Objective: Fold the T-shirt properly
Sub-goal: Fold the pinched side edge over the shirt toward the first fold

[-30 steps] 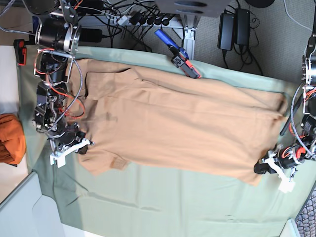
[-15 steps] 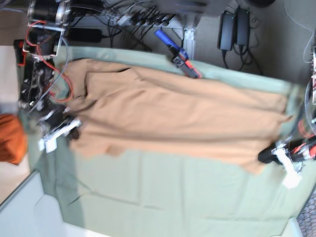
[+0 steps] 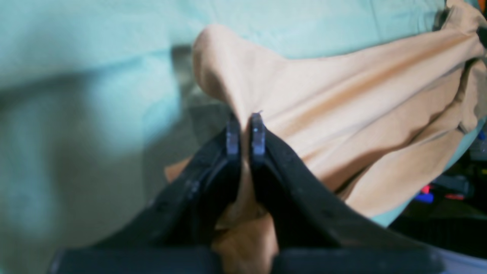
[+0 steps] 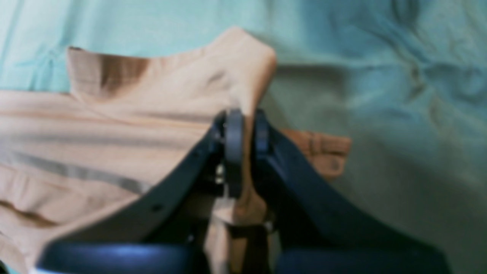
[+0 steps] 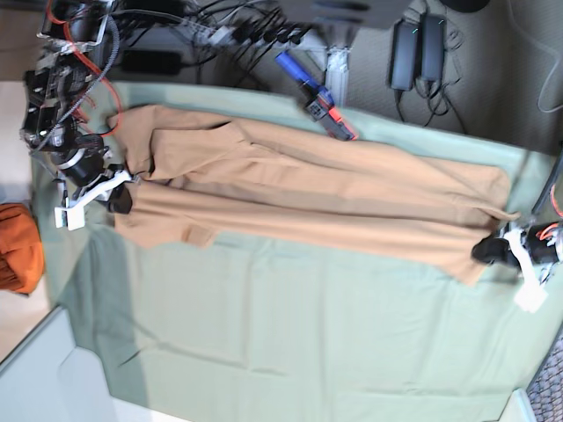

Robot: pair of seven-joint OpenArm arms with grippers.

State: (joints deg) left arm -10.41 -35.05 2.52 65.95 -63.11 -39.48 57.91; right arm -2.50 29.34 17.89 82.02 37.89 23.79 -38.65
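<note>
Both the left gripper (image 3: 242, 129) and right gripper (image 4: 245, 131) pinch the T-shirt (image 5: 317, 207), mid-fold; next, lay the held edge flat.

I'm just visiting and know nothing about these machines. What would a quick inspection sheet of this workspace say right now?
Surface: pale green sheet, wrinkled, covering the table.
Job's things: T-shirt, peach-tan, stretched out long between the two arms, with a lengthwise fold.
Clutter: orange cloth bundle off the sheet's edge; blue and red tool at the sheet's far edge, by the shirt.
Hands: left hand shut on the T-shirt's edge; right hand shut on the T-shirt's opposite end.
Cables: red and black wires along the right arm; tangled leads and power bricks behind the table.
Surroundings: grey floor beyond the table; whitish panel at the near left corner; metal stand behind the table.
</note>
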